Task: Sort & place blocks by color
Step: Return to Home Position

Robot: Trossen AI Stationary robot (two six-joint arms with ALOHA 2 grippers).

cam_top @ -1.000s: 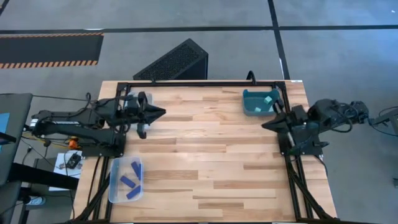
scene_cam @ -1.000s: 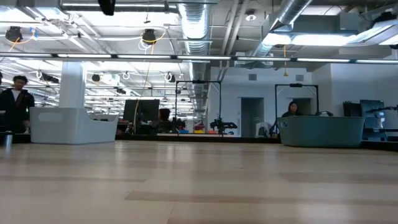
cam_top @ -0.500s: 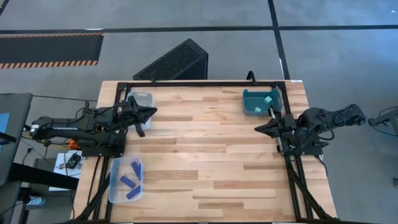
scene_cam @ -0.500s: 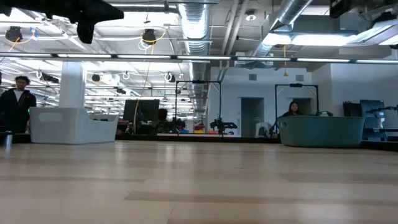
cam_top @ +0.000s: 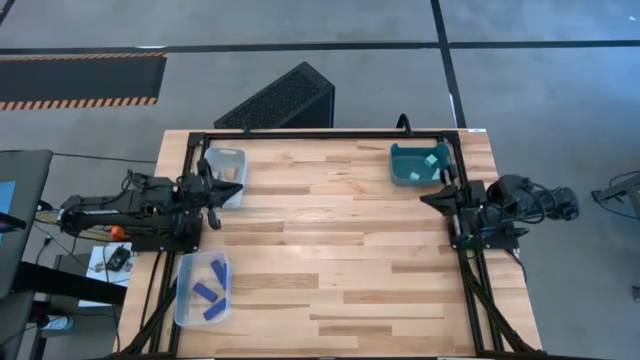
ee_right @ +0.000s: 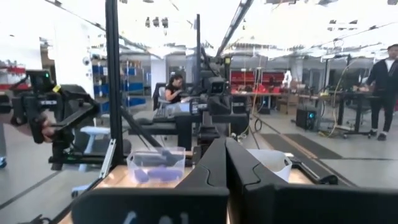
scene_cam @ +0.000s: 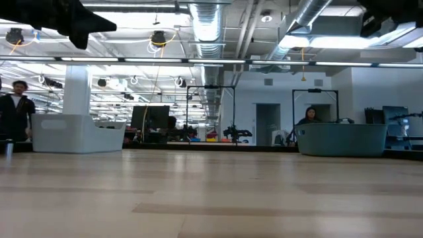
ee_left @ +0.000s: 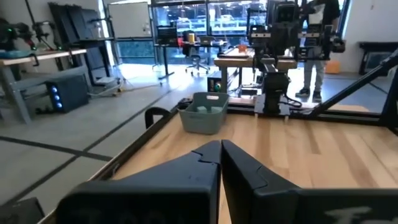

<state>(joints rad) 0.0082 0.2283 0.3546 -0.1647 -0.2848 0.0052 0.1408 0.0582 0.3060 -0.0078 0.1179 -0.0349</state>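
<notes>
Several dark blue bars [cam_top: 208, 284] lie in a clear bin [cam_top: 183, 300] at the table's near left edge. Light cyan cubes [cam_top: 431, 160] sit in a teal bin [cam_top: 400, 172] at the far right. A pale grey bin [cam_top: 225, 156] stands at the far left; what it holds I cannot make out. My left gripper [cam_top: 221, 192] [ee_left: 221, 145] is shut and hangs at the left edge, just near of the grey bin. My right gripper [cam_top: 427, 198] [ee_right: 225, 142] is shut at the right edge, just near of the teal bin. Neither holds anything.
The wooden table [cam_top: 330, 250] has a black frame along its edges. In the low view the grey bin [scene_cam: 78, 133] and the teal bin [scene_cam: 342, 139] stand at the far side. A black perforated box [cam_top: 283, 98] lies on the floor beyond the table. People stand in the room behind.
My left arm has drawn back toward the table's left edge and uncovered the grey bin it was beside. My right arm has folded back over the right edge, its gripper staying near the teal bin. No block has moved.
</notes>
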